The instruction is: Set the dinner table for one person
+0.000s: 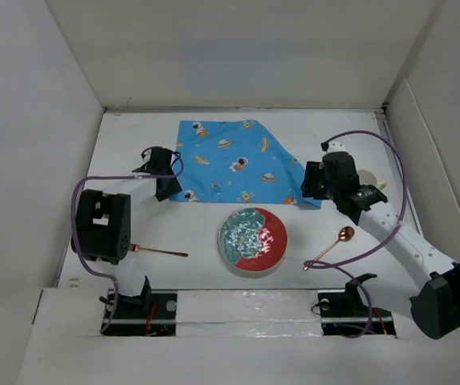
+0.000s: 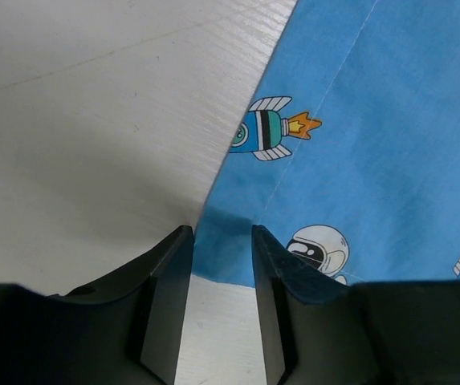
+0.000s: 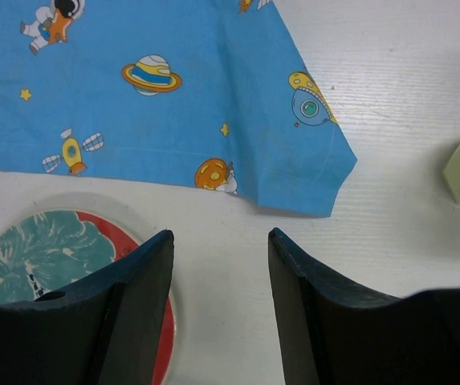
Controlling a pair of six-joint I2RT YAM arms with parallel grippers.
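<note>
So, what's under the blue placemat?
Only the white dinner table shows around the placemat. No bulge is visible, but whatever lies beneath is hidden by the cloth. Its near-left corner sits between the fingers of the left claw.

Dinner table [image 1: 133, 136]: large, plain white matte surface, flat, level, faintly grained.

lab: white enclosure walls [image 1: 29, 120], robot arms [image 1: 398, 233]
</note>
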